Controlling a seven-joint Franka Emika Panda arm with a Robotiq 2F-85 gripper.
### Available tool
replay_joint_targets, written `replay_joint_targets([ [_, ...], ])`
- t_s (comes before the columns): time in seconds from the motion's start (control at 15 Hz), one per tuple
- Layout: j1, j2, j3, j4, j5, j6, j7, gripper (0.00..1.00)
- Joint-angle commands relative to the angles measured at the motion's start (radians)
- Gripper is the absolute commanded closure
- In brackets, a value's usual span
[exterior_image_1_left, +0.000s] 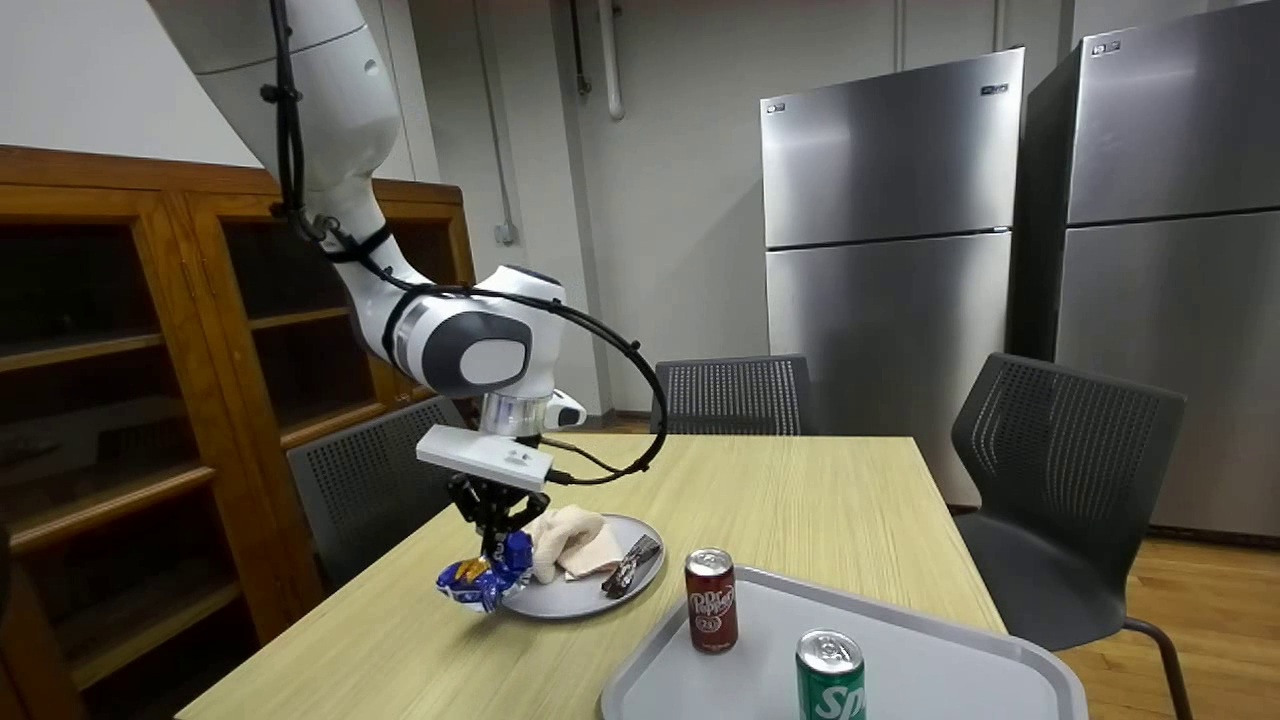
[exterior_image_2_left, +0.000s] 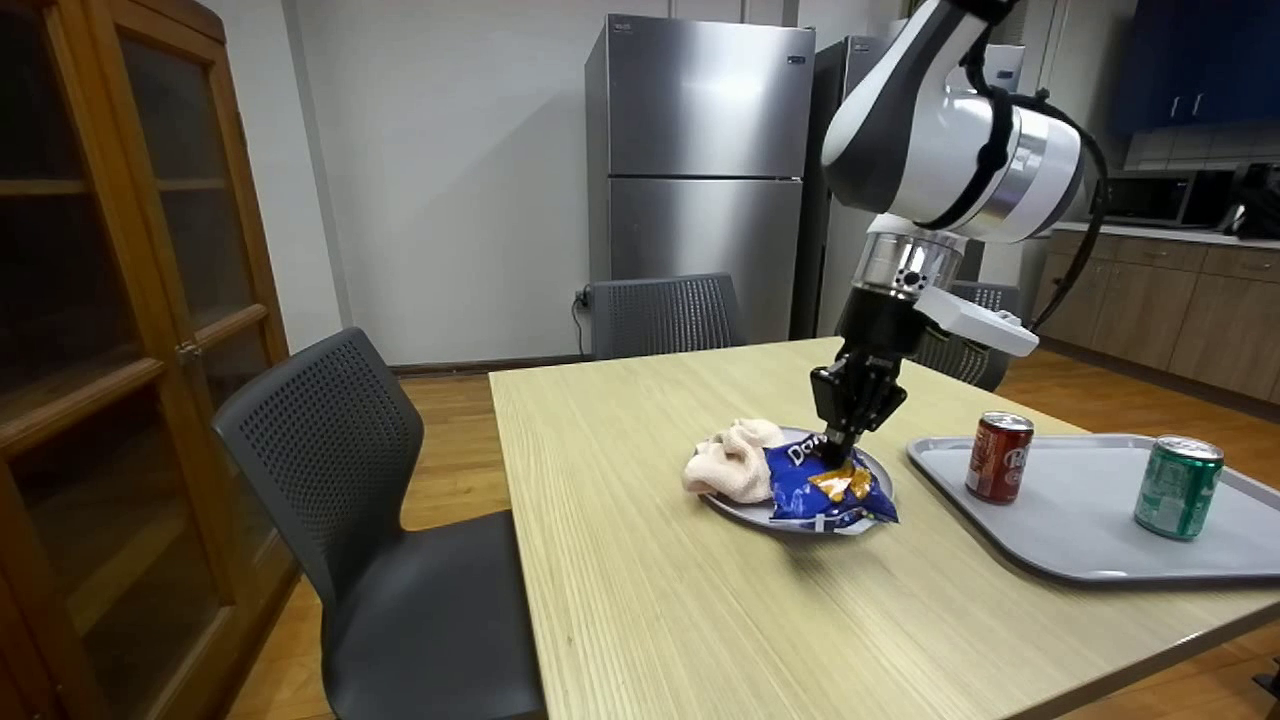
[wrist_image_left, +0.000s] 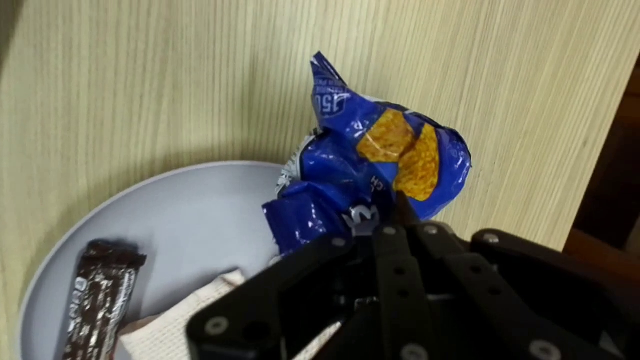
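A crumpled blue chip bag with orange chips printed on it shows in both exterior views (exterior_image_1_left: 487, 578) (exterior_image_2_left: 815, 490) and in the wrist view (wrist_image_left: 340, 165). My gripper (exterior_image_1_left: 496, 548) (exterior_image_2_left: 838, 450) (wrist_image_left: 400, 215) points down with its fingers shut on the bag and pinches its film. The bag hangs partly over the edge of a round grey plate (exterior_image_1_left: 560, 603) (exterior_image_2_left: 745, 516) (wrist_image_left: 200, 200); I cannot tell whether it touches the plate. A cream cloth (exterior_image_1_left: 575, 540) (exterior_image_2_left: 732, 465) (wrist_image_left: 175, 320) and a dark-wrapped bar (exterior_image_1_left: 632, 566) (wrist_image_left: 100, 300) lie on the plate.
A grey tray (exterior_image_1_left: 930, 670) (exterior_image_2_left: 1080, 530) holds a red Dr Pepper can (exterior_image_1_left: 711, 603) (exterior_image_2_left: 1000, 458) and a green Sprite can (exterior_image_1_left: 831, 680) (exterior_image_2_left: 1180, 488), both upright. Dark chairs (exterior_image_1_left: 1060, 500) (exterior_image_2_left: 330, 480) stand around the light wood table (exterior_image_1_left: 760, 500) (exterior_image_2_left: 640, 600). A wooden cabinet (exterior_image_1_left: 190, 300) stands behind the arm.
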Motion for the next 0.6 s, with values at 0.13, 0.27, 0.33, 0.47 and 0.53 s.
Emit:
replay_joint_targets([
  [0.13, 0.055, -0.109, 0.011, -0.121, 0.005, -0.063, -0.13, 1.0],
  [0.27, 0.084, -0.127, 0.009, -0.151, -0.002, -0.062, -0.145, 1.0],
  [0.33, 0.1, -0.132, 0.01, -0.163, -0.006, -0.058, -0.148, 1.0],
  [0.47, 0.128, -0.135, 0.014, -0.178, -0.003, -0.05, -0.159, 1.0],
  [0.53, 0.142, -0.133, 0.016, -0.18, -0.003, -0.052, -0.163, 1.0],
])
